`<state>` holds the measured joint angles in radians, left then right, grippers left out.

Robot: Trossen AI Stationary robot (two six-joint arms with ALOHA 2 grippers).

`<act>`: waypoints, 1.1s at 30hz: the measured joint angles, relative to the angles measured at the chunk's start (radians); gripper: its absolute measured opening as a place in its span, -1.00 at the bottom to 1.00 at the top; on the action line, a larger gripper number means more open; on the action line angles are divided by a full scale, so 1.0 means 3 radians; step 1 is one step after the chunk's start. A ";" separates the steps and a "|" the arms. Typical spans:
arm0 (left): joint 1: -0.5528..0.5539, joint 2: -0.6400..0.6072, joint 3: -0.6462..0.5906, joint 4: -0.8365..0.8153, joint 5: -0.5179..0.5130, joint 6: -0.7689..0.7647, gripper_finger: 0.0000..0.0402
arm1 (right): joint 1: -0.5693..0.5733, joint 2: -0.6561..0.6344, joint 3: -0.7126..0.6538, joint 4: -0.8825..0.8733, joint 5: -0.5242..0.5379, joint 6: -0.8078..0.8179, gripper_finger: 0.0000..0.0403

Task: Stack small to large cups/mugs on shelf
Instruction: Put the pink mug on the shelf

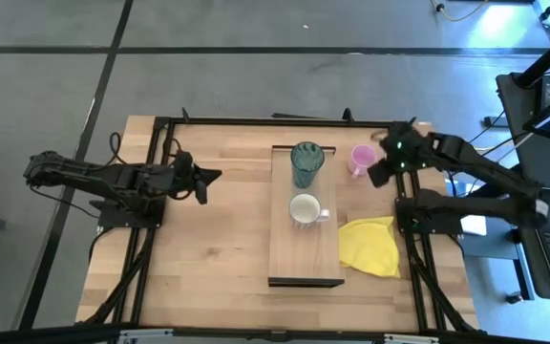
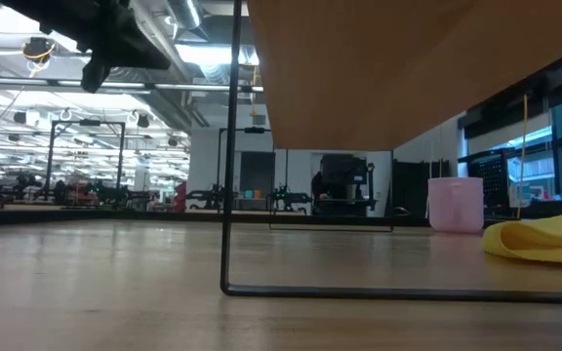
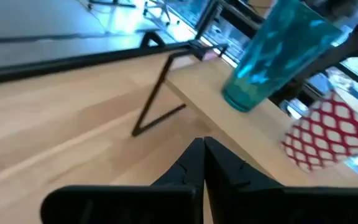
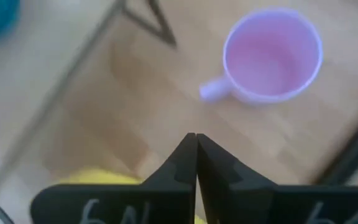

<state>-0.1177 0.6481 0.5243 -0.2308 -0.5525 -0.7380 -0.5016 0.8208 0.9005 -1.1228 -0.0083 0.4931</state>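
The shelf is a long light-wood board raised on thin dark legs in the middle of the table. A teal tumbler stands on its far end. A white mug with a red lattice pattern on its side stands at its middle. A pink mug stands upright on the table right of the shelf. My left gripper is shut and empty, well left of the shelf. My right gripper is shut and empty, just near-right of the pink mug.
A yellow cloth lies crumpled on the table right of the shelf's near half. Bare tabletop stretches between my left gripper and the shelf. Dark frame rails run along the table's left, far and right edges.
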 joint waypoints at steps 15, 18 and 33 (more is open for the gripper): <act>0.0043 -0.0123 0.0001 -0.0061 0.0608 0.0001 -0.96 | -0.1654 0.0911 0.0210 0.0032 -0.0967 -0.0613 -0.62; 0.0042 -0.0162 -0.0018 0.0003 0.0674 0.0216 -0.96 | -0.1654 0.0880 0.0212 0.0243 -0.1126 -0.0559 -0.55; 0.0041 -0.0332 -0.1412 0.2627 0.1258 0.0569 -0.99 | -0.1654 0.0366 0.0215 0.0496 -0.1357 -0.0084 -0.49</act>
<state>-0.1055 0.5484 0.1008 0.5572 -0.1753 -0.5674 -0.9977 0.9307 0.9649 -0.9741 -0.4153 0.4677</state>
